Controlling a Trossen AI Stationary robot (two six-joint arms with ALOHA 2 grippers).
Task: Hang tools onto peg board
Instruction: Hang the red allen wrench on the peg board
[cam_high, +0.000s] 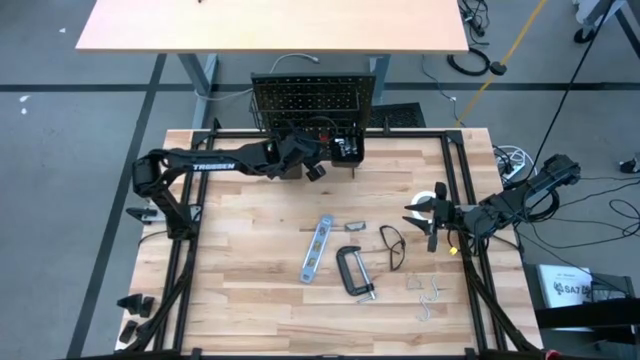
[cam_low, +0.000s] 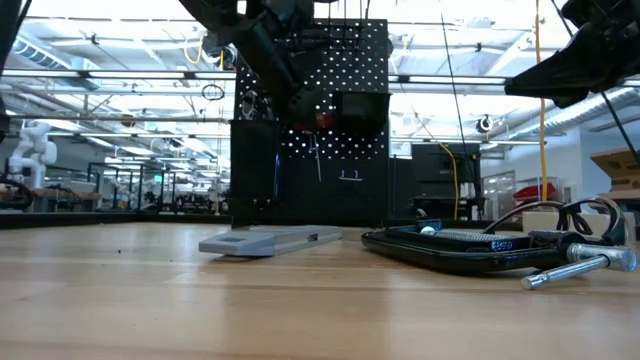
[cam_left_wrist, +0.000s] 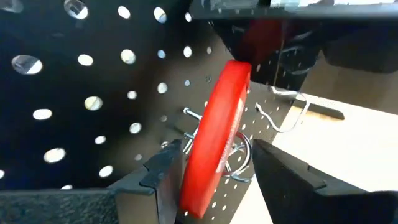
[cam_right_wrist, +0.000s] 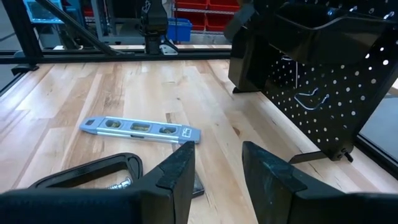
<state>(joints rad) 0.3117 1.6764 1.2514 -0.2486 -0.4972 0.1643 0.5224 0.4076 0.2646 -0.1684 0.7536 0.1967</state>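
A glossy red plastic handle (cam_left_wrist: 214, 130), long and rounded, stands tilted between the half-open fingers of the left gripper (cam_left_wrist: 211, 171), unclamped, right by the upright black perforated peg board (cam_left_wrist: 74, 93) beside a wire hook.

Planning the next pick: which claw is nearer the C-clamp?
The right claw is nearer, open, just beyond the glasses from the C-clamp. The left claw is far off at the peg board.
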